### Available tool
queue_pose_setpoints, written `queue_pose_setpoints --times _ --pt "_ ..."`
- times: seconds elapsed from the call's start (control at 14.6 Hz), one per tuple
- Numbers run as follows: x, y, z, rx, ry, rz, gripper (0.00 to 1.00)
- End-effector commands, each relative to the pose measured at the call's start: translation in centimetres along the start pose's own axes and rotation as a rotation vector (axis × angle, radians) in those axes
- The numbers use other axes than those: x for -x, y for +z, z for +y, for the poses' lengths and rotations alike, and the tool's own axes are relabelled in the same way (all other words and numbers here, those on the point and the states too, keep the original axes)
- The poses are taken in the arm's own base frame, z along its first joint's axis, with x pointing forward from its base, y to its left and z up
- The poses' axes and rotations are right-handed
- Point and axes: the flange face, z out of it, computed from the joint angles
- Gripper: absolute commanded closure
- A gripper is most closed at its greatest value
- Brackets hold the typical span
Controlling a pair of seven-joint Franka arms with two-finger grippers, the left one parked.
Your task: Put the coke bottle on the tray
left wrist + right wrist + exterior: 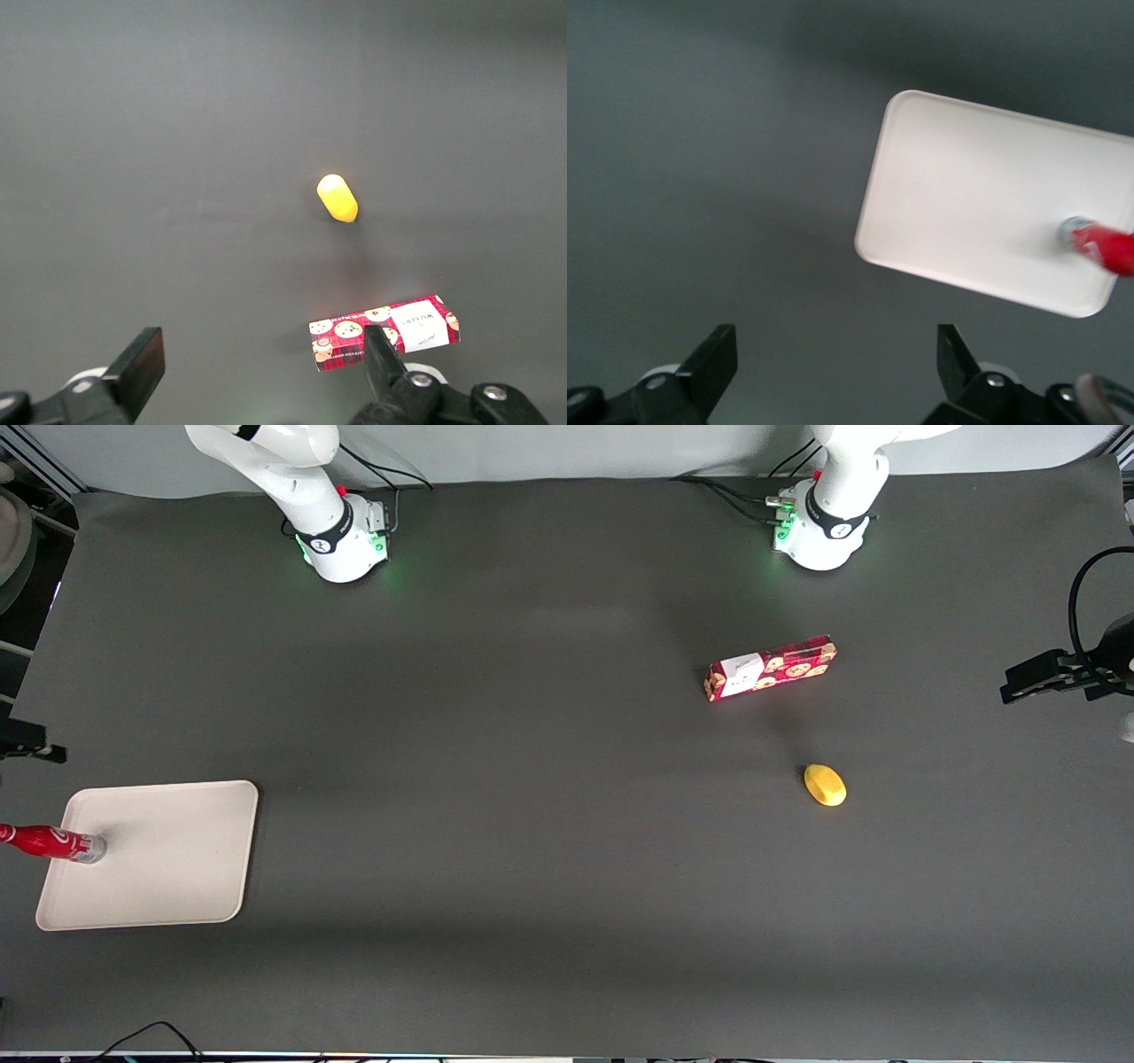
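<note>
Coke bottle [49, 843] standing on tray [177, 868], near its edge toward the working arm's end of counter [532, 824]. Claw [837, 363] spread wide, empty, above counter beside tray.

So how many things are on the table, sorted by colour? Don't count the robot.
Red: 2, the coke bottle standing on the tray, and the cookie box toward the parked arm's end.
Cream: 1, the tray.
Yellow: 1, the small yellow thing, nearer the front camera than the box.
Total: 4.
The gripper hangs open above the table beside the tray, holding nothing.
</note>
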Motion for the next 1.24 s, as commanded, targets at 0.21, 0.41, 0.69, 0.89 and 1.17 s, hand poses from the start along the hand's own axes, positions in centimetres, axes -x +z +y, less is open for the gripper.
queue_pose_setpoints --times 0.21,0.41,0.69,0.89,1.17 --pt "4.4 -2.2 -18.7 0.044 0.250 -0.033 0.00" --pt "8.4 -3.1 -22.8 0.081 0.326 -0.006 0.00" --pt "10.5 -4.0 -24.1 0.101 0.382 0.056 0.00" --pt "9.2 -4.3 -22.5 0.093 0.431 0.130 0.00" --pt "8.1 -4.3 -22.2 0.138 0.419 0.138 0.00"
